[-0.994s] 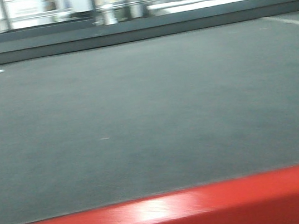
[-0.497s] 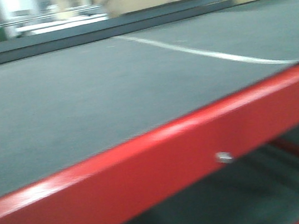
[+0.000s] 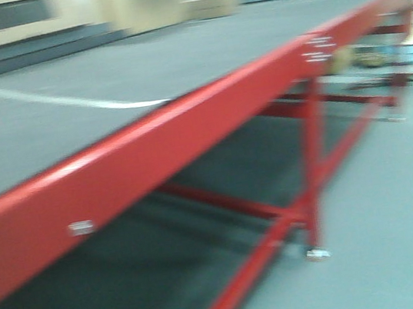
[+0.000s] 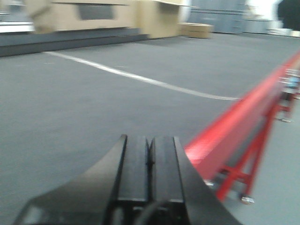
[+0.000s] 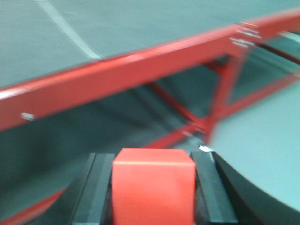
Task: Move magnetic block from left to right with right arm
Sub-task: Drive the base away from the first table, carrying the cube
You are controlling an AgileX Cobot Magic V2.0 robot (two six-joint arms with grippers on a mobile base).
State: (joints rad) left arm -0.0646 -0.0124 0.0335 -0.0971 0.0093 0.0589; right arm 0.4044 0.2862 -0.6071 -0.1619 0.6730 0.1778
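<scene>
Two black fingers (image 5: 96,187) of the right hand (image 5: 152,161) clamp the magnetic block (image 5: 153,192), a plain red cube filling the gap between them. Beyond it runs the red rail (image 5: 117,75) edging the grey worktop (image 5: 140,23), with red legs (image 5: 220,93) under the rail. The left hand (image 4: 149,145) is pressed closed on nothing, over the worktop with the rail to its right. A white line (image 4: 140,77) meets the rail further along; cardboard boxes (image 4: 194,29) sit on the side far from the rail. All views are blurred.
</scene>
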